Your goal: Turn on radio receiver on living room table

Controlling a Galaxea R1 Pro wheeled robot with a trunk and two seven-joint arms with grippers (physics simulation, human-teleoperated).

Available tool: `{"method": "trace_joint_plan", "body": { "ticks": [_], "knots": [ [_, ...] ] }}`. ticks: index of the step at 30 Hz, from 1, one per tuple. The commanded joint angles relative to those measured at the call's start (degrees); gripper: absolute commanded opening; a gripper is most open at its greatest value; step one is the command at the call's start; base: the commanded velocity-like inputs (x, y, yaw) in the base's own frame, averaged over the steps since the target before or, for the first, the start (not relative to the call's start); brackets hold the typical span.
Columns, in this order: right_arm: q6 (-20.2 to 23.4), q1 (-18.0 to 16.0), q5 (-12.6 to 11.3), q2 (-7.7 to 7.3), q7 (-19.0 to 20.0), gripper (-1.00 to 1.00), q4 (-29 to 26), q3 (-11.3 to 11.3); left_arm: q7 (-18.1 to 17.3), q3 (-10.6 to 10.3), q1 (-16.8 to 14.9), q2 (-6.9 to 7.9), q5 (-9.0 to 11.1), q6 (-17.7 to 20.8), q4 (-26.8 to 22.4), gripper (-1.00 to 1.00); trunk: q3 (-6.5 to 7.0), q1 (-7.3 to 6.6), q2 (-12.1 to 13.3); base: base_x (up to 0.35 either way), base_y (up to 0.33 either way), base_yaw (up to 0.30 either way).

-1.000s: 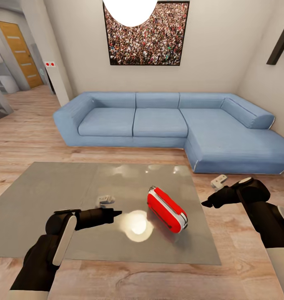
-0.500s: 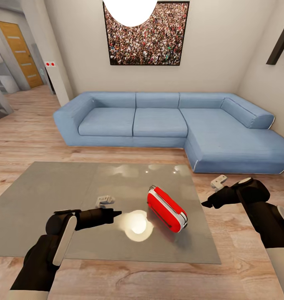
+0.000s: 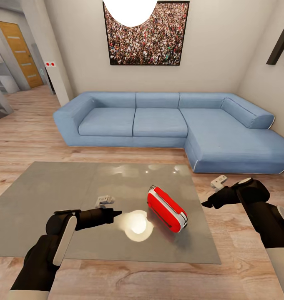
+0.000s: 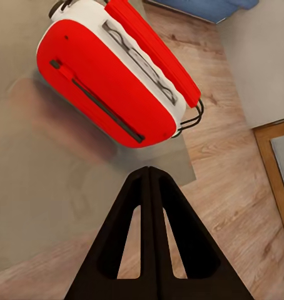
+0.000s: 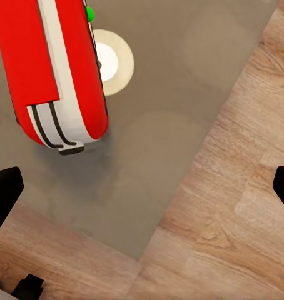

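Room: the living room, light wood floor [image 3: 29,137], blue sofa [image 3: 167,125] along the far wall, crowd picture [image 3: 146,37] above it.

Table: the table [image 3: 46,196], low and grey, glossy top, stood directly before the robot; a lamp's bright reflection [image 3: 137,225] lay near its middle.

Radio, place: the radio receiver [image 3: 167,209] lay on the table's right half, just right of the reflection and well in from the edges.

Radio, axis: long axis ran diagonally, from the far-left end toward the near-right end; it stood upright, handle on top.

Left arm: the left gripper [image 3: 116,213] hovered over the table on the radio's left, pointing toward it across the reflection. In the left wrist view its fingers [image 4: 131,237] were pressed together into a single point, with the radio's broad red face straight ahead.

Right arm: the right gripper [image 3: 207,203] hung past the table's right edge, over the floor, pointing left at the radio. Its finger [image 5: 4,194] sat at the far margin of the right wrist view, so jaws spread wide.

Nearer arm: my judgement, both were close; the right looked slightly nearer.

Small detail: a small green nub [image 5: 89,12] showed at the radio's edge in the right wrist view, possibly the switch; too small to be sure.
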Motion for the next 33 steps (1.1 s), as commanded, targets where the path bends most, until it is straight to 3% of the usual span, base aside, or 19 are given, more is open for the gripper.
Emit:
{"method": "trace_joint_plan", "body": {
  "ticks": [1,15,33],
  "knots": [
    [0.0,0.0,0.0,0.0,0.0,1.0,0.1,0.0,0.0,0.0,0.0,-0.01,0.0,0.0,0.0,-1.0,0.0,0.0,0.0,0.0,0.0,0.0],
    [0.3,0.0,0.0,0.05,-0.2,1.0,0.6,0.0,0.1,0.1,0.0,-0.03,0.1,-0.1,0.2,-1.0,0.07,0.0,0.0,0.0,0.0,0.0],
    [0.6,0.0,0.1,-0.05,-1.3,1.0,0.6,-0.1,0.1,0.0,0.0,-0.11,0.0,-0.1,0.1,-1.0,1.6,0.0,0.0,0.0,0.0,0.0]
  ]
}}
